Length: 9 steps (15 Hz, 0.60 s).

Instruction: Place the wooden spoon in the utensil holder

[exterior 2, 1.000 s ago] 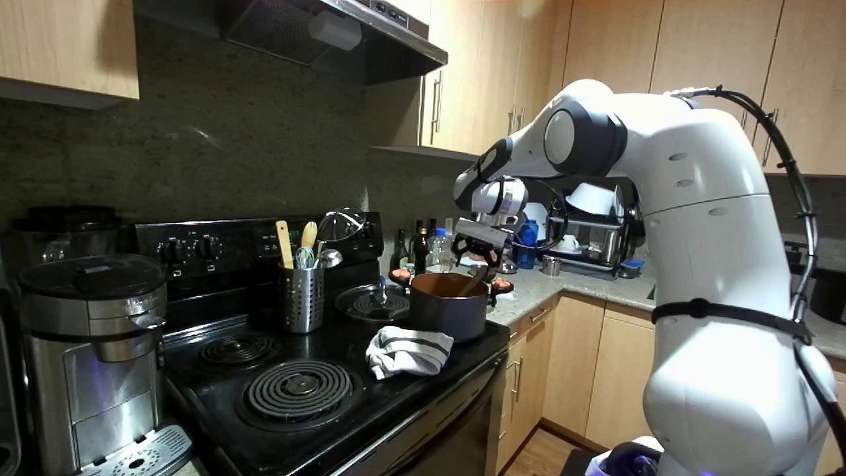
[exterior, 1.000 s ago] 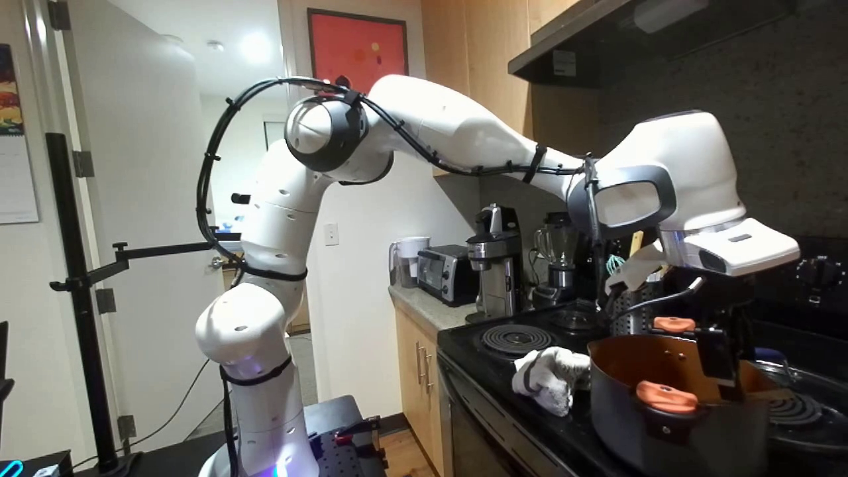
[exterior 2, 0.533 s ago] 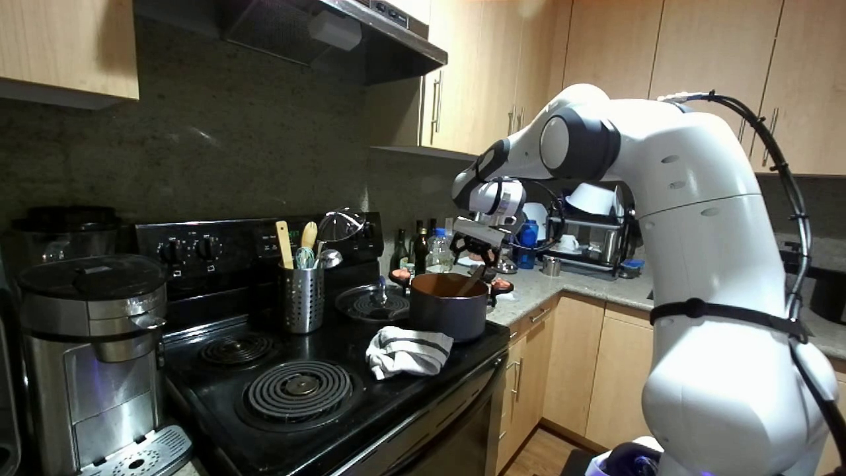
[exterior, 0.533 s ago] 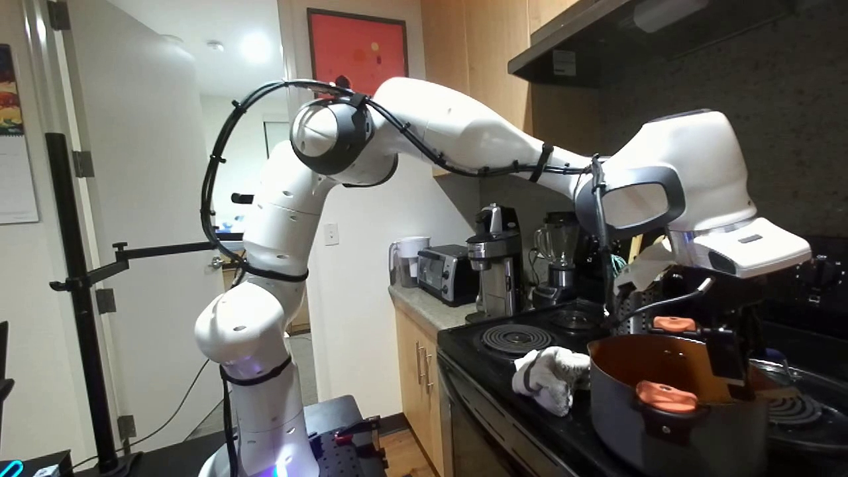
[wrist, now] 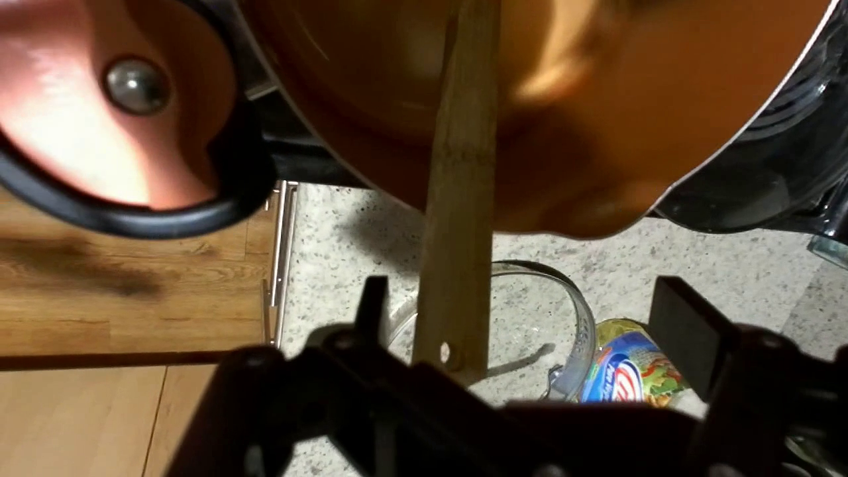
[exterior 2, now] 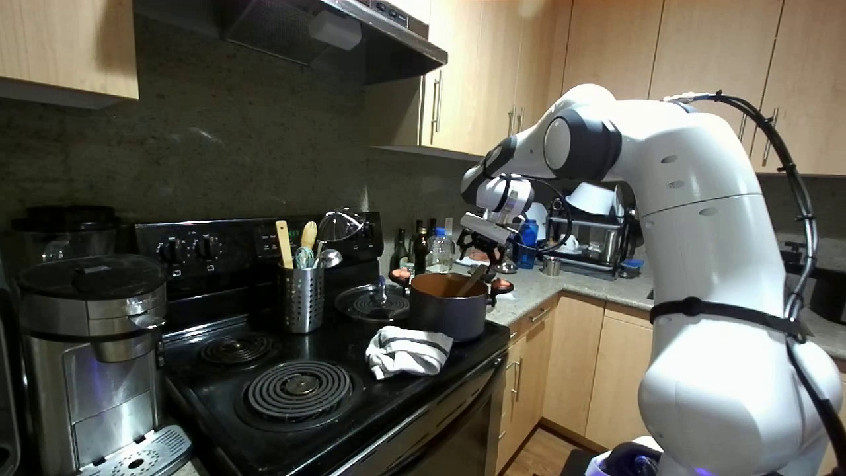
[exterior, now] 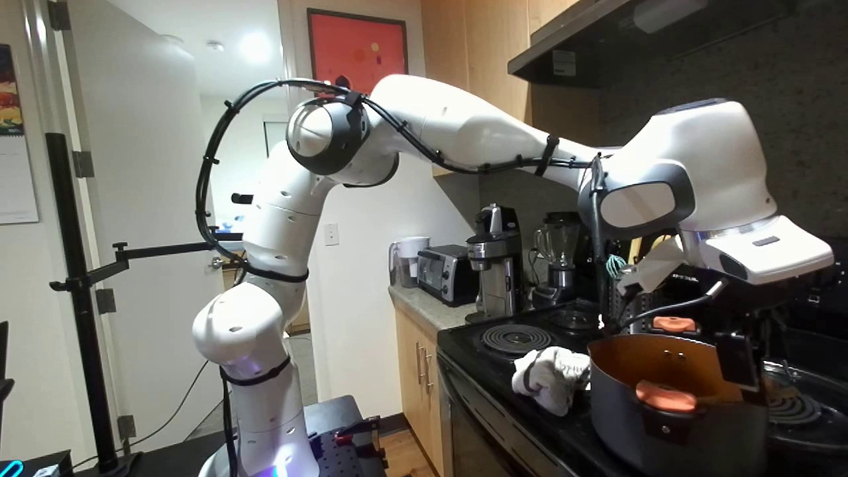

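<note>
The wooden spoon (wrist: 460, 199) leans in the pot (exterior 2: 448, 316), which is dark outside and orange inside. Its flat handle rises over the rim, and its lower part is cut off in the wrist view. Around the handle's end stands my gripper (wrist: 528, 306), jaws wide apart. The handle lies between the fingers, closer to the left one, with a gap showing on each side. In an exterior view the utensil holder (exterior 2: 304, 304), a perforated metal cylinder, stands at the back of the stove with light wooden utensils, a whisk and a ladle in it.
Orange grips (exterior: 666, 395) stick out from the pot's sides. A striped towel (exterior 2: 408, 352) lies against the pot's front. Behind it, a glass lid (exterior 2: 373, 303) rests on a burner. Bottles (exterior 2: 423, 251) line the counter, and a range hood (exterior 2: 337, 39) hangs above.
The hand has shifted away from the robot's base, to the right in one exterior view, and tilted a little. The spoon, pot and towel have not visibly moved.
</note>
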### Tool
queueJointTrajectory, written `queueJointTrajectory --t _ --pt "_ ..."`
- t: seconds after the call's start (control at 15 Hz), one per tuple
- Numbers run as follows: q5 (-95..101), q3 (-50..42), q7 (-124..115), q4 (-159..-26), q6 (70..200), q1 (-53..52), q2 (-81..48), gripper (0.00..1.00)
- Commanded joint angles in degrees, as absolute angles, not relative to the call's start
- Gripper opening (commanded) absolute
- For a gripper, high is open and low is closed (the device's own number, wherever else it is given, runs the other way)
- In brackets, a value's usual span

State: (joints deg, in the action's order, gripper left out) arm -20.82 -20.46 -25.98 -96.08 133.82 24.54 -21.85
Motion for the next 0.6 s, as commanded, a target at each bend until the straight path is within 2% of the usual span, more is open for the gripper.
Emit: queueJointTrajectory --t 0.0,0.13,0.53 --pt "-22.5 -19.6 -25.4 -93.9 133.5 25.7 -23.6 1.0" --pt "-22.4 -19.5 -25.5 -93.2 133.7 25.6 -24.3 0.74" --pt "-22.2 -19.0 -25.3 -93.3 134.5 25.4 -24.3 0.27"
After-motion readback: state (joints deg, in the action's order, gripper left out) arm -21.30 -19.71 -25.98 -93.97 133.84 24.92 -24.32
